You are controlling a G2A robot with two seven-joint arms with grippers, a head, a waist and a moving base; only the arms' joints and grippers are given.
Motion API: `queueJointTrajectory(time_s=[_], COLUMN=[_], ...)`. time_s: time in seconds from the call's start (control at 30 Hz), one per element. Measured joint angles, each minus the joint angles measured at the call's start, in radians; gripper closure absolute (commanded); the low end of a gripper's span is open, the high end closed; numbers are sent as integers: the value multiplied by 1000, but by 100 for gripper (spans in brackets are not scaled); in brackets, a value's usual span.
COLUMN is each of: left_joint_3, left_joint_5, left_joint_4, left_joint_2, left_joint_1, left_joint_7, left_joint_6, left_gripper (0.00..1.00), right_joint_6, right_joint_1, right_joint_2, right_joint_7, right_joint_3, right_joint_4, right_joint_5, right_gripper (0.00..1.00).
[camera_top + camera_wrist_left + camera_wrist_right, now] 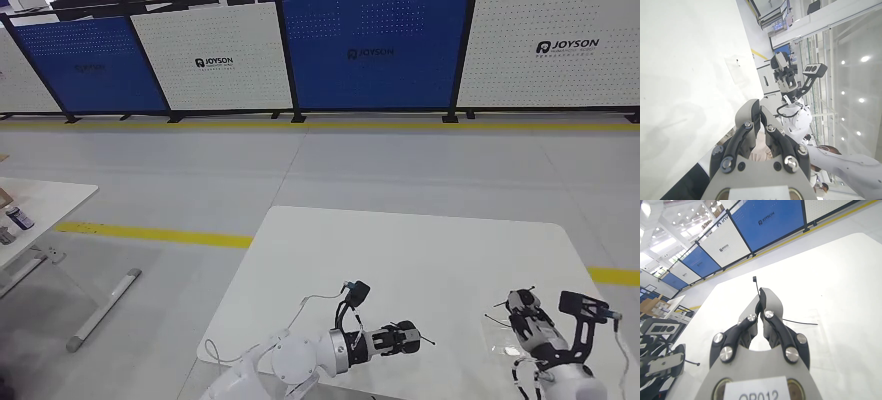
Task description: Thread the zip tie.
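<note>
While the right gripper (760, 293) clamps the zip tie (754, 279) and the left gripper (759, 103) pinches a second tie (694, 363), a clear bag (811, 315) lies on the table (838, 275) before pegboard panels (772, 224).

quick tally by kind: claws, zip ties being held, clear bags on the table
claws: 2, left claw and right claw
zip ties held: 2, left zip tie and right zip tie
clear bags: 1, clear bag
total: 5

White table (687, 56) w/ clear sheet (734, 73)
</note>
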Motion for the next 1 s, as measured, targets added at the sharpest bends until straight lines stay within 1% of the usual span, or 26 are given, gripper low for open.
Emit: queueJointTrajectory(time_s=[0.07, 0.13, 0.2, 0.27, 0.47, 0.57, 1.0], left_joint_3=[0, 0, 0, 0, 0, 0, 0], left_joint_5=[0, 0, 0, 0, 0, 0, 0], left_joint_4=[0, 0, 0, 0, 0, 0, 0], left_joint_2=[0, 0, 0, 0, 0, 0, 0], left_joint_1=[0, 0, 0, 0, 0, 0, 0], left_joint_7=[0, 0, 0, 0, 0, 0, 0], left_joint_6=[0, 0, 0, 0, 0, 0, 0], left_gripper=[100, 100, 100, 100, 100, 100, 100], right_joint_6=[-27, -53, -75, -89, -127, -120, -118], right_joint_1=[-25, -48, -68, -73, -38, -12, -10], right_joint_2=[-8, -14, -19, -25, -43, -49, -50], right_joint_7=[-80, -133, -173, -196, -209, -194, -192], right_joint_3=[12, 21, 19, 4, -50, -66, -66], right_joint_4=[1, 5, 16, 34, 86, 103, 102], right_joint_5=[55, 86, 92, 89, 88, 73, 74], right_gripper=[100, 100, 100, 100, 100, 100, 100])
